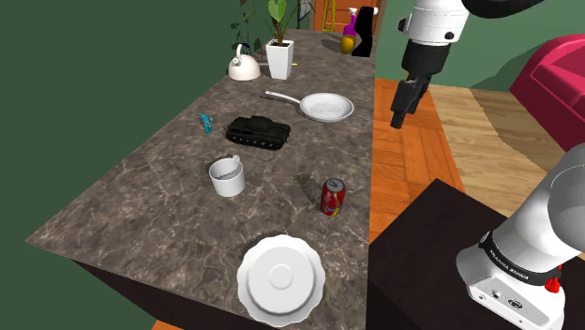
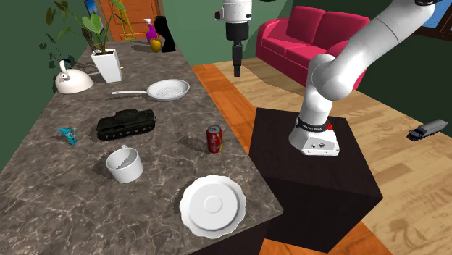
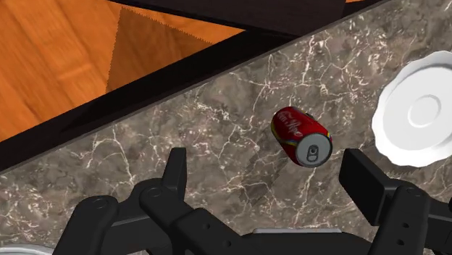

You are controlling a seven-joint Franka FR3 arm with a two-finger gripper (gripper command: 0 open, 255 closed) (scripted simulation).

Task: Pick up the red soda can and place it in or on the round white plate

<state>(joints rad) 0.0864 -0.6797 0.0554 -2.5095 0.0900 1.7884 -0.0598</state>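
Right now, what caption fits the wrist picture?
Open claw looking down at the red soda can beside the round white plate.

Worktop [image 1: 141, 206]: grey-brown stone with pale marble veins, smooth, slight sheen. Soda can [image 3: 298, 134]: glossy red painted body, bare silver metal top with pull tab. Plate [image 1: 280, 278]: plain white, smooth, soft gloss, scalloped rim. Fingers [image 3: 174, 170]: black, matt, plastic-looking. Floor [image 3: 58, 58]: orange wood planks, grain visible, satin. Toy tank [image 1: 258, 131]: dark, matt; material unclear.
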